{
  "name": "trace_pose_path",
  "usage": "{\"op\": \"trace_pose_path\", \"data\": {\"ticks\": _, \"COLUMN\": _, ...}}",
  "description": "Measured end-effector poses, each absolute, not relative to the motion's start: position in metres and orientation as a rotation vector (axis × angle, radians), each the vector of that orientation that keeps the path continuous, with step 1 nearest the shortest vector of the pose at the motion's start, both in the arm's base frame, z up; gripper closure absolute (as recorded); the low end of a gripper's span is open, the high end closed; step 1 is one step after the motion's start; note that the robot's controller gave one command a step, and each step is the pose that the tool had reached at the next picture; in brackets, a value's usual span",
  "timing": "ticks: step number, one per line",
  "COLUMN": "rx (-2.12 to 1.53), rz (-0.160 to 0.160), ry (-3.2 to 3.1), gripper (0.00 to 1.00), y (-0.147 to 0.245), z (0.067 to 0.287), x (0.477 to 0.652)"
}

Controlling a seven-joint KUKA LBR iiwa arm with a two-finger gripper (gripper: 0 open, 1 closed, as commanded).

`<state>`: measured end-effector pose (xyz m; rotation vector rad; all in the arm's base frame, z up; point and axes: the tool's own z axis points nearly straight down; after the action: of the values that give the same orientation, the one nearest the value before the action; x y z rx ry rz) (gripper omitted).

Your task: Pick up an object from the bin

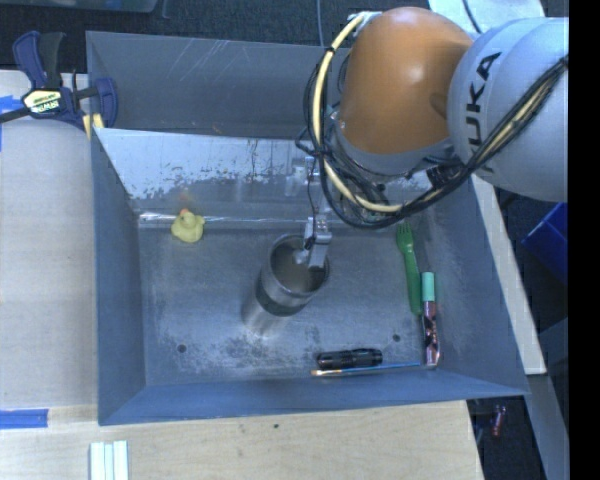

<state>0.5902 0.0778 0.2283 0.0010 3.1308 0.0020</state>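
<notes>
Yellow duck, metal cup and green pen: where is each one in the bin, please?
yellow duck point(187, 228), camera view, middle of its body.
metal cup point(275, 296), camera view, its outer side wall.
green pen point(409, 264), camera view, middle of its barrel.

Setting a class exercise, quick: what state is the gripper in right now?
Gripper: cannot be told, open or closed; it is at the rim of the silver metal cup in the middle of the bin.

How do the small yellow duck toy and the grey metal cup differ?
The yellow duck toy is smaller, bright; the grey metal cup is bigger, dull. The toy lies far-left by the wall; the cup sits mid-bin at the gripper. Both rest on the bin floor.
</notes>
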Motion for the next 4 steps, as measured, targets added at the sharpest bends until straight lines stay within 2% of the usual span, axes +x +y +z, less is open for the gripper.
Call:
{"op": "trace_pose_path", "data": {"ticks": 1, "rx": 0.002, "rz": 0.001, "ry": 3.137, "gripper": 0.00, "y": 0.078, "z": 0.224, "x": 0.589}}
{"op": "trace_pose_path", "data": {"ticks": 2, "rx": -0.146, "rz": 0.001, "ry": 3.140, "gripper": 0.00, "y": 0.069, "z": 0.180, "x": 0.595}}
{"op": "trace_pose_path", "data": {"ticks": 3, "rx": -0.297, "rz": 0.004, "ry": 3.113, "gripper": 0.00, "y": 0.067, "z": 0.142, "x": 0.610}}
{"op": "trace_pose_path", "data": {"ticks": 4, "rx": -0.373, "rz": 0.005, "ry": 3.084, "gripper": 0.00, "y": 0.066, "z": 0.140, "x": 0.615}}
